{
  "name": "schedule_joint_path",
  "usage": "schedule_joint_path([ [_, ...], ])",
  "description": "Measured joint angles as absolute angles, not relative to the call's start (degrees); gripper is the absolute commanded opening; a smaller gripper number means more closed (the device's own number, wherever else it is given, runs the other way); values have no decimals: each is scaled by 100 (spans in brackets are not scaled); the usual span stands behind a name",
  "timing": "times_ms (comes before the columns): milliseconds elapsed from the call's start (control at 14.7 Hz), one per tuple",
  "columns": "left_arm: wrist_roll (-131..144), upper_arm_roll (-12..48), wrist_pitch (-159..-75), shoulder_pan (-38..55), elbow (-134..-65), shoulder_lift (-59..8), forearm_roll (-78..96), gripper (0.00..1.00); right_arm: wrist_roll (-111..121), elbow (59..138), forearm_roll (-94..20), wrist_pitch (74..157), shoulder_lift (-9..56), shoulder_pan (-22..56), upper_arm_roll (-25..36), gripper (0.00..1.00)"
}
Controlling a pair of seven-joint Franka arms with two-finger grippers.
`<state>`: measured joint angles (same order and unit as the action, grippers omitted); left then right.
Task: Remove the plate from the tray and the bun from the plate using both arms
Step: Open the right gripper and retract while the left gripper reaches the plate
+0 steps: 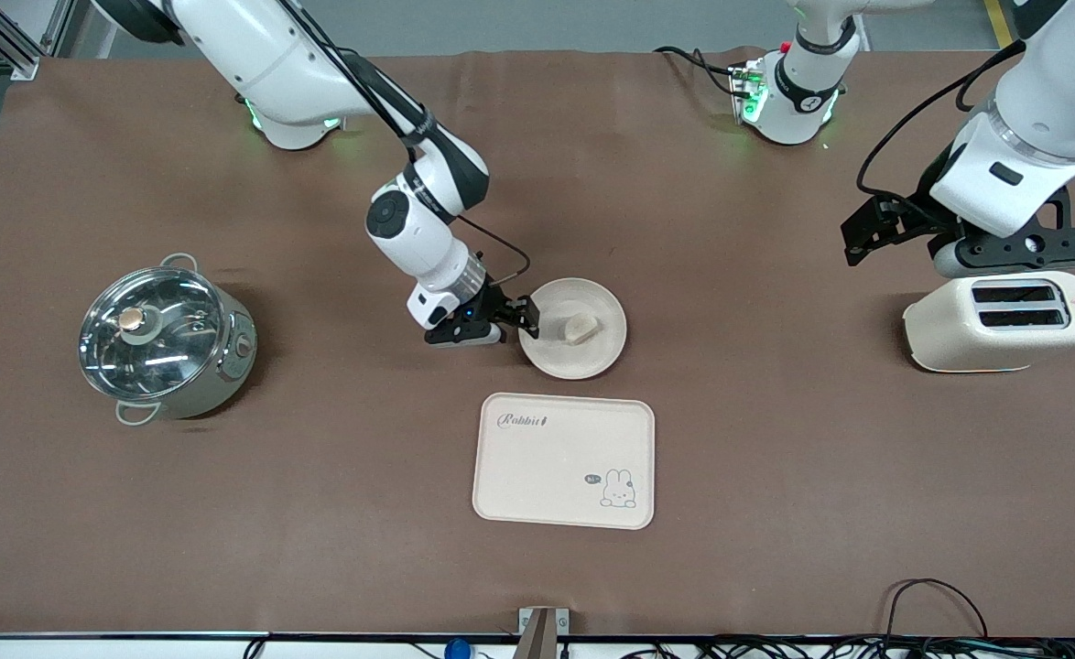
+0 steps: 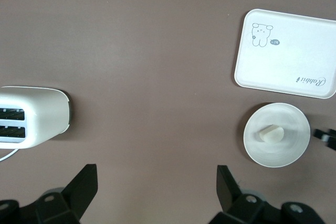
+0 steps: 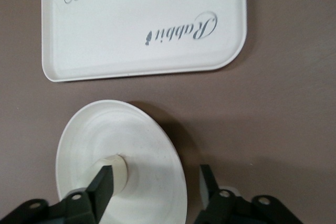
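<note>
- The plate point(image 1: 572, 328) sits on the brown table point(image 1: 776, 476), just farther from the front camera than the rabbit tray point(image 1: 564, 460), not touching it.
- The bun point(image 1: 581, 329) lies on the plate, about at its middle.
- The right gripper point(image 1: 528, 318) is low at the plate's rim on the side toward the right arm's end, fingers point(image 3: 103, 186) parted, one over the dish by the bun and one outside the rim (straddling it, not closed).
- The left gripper point(image 2: 157, 192) hovers wide open above the toaster point(image 1: 1001, 321); that arm waits.
- A lidded steel pot point(image 1: 165, 339) stands toward the right arm's end.

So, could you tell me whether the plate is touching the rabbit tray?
Apart. The front view shows a strip of brown table between the plate and the tray; the right wrist view agrees.
</note>
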<state>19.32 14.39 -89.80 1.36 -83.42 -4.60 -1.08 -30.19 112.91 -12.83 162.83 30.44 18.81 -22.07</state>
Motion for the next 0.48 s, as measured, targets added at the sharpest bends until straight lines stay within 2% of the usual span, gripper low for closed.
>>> schedule_joint_path([
  [272,1929,1430,-8973,132,-8344,-459,-108,100,-2980,10526,-1277,13490,1911,998,-2164,100],
  [476,1850,1408,-8969,122,-8345,-460,-108,100,-2156,10052,-1270,12378,1491,98,-2132,100],
])
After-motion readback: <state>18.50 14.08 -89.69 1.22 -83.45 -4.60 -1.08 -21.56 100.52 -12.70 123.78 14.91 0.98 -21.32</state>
